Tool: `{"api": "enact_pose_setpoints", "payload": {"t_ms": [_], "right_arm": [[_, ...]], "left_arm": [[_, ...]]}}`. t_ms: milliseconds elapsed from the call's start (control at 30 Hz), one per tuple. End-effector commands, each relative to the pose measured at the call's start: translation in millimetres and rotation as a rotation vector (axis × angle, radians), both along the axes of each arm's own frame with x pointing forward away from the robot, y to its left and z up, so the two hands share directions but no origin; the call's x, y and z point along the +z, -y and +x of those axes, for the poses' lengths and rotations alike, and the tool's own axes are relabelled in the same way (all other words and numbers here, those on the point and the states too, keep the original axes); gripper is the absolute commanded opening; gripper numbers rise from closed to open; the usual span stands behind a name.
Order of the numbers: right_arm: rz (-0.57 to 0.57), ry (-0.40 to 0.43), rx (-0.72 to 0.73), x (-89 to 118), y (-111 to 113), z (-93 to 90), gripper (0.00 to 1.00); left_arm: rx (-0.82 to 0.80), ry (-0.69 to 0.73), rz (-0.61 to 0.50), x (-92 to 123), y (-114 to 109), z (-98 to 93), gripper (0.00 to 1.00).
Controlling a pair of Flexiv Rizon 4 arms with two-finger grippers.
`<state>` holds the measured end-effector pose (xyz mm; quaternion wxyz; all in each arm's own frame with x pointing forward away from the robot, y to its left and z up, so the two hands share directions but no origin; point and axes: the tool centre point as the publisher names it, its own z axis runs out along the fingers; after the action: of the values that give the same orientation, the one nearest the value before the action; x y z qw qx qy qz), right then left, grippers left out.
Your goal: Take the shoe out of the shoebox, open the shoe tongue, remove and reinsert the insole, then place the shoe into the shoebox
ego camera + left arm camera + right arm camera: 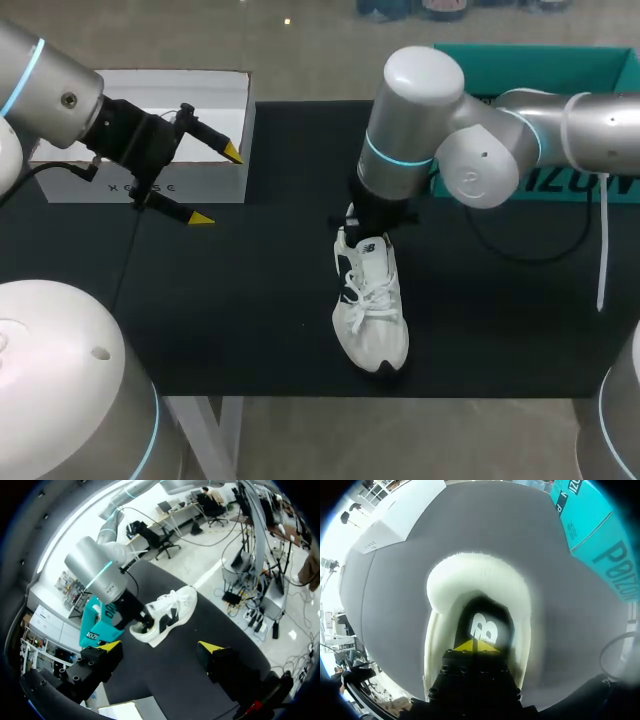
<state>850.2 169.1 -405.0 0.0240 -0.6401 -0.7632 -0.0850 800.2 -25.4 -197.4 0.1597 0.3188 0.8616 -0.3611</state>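
Tips pressed together, the right claw (476, 646) sits inside the shoe (370, 300) (left claw (217, 185), spread wide, hangs well away).

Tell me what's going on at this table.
The right gripper sits down in the heel opening of the white shoe, jaws together; whether they pinch the insole cannot be seen. The shoe stands on the table, outside the shoebox. The left gripper hangs open beside the shoebox, holding nothing.
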Motion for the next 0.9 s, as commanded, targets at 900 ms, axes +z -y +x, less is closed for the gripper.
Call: {"api": "enact_pose_setpoints", "payload": {"t_ms": [900], "right_arm": [[-0.053,0.016,0.31,85,17,0.1,0.0]], "left_arm": [[0.001,0.0,0.005,1,0,-0.6,1.0]]}}
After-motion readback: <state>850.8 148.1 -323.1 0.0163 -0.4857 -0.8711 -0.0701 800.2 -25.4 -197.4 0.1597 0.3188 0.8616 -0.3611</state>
